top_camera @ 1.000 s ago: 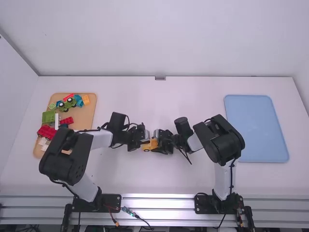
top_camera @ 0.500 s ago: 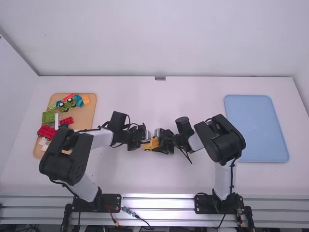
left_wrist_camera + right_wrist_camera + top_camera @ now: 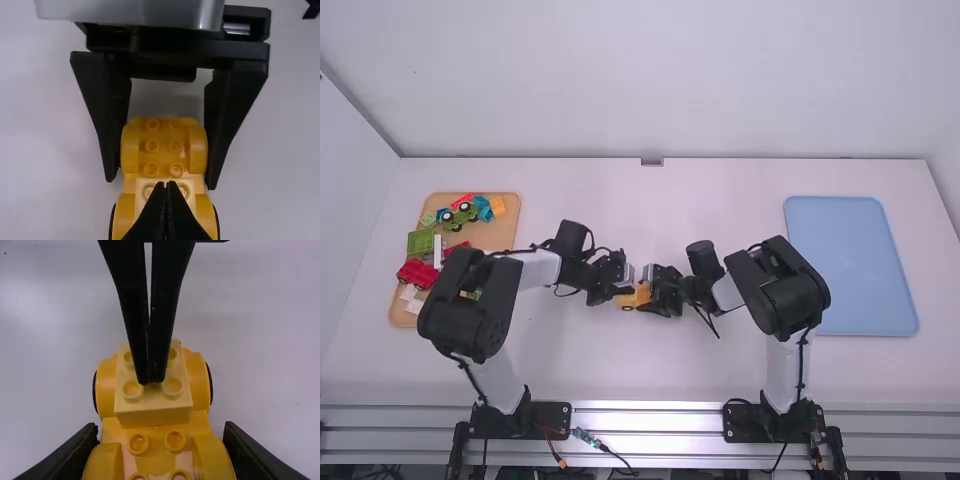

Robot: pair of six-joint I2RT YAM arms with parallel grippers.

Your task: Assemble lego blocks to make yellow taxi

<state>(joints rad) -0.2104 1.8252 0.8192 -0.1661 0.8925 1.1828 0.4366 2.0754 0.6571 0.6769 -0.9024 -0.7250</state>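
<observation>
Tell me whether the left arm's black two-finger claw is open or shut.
Shut: the left claw has its fingertips together over the pale yellow studded block, with nothing between them.

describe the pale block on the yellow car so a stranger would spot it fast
Midway across the white table, a yellow car is held by the right gripper. The block sits on the car's other end, below the left gripper's closed fingertips, and is paler than the car.

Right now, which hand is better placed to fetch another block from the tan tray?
Probably the left hand: it is shut with nothing between its fingers, over the pale yellow block, and sits nearer the tan tray. The right hand grips the yellow car body and can steady it.
</observation>
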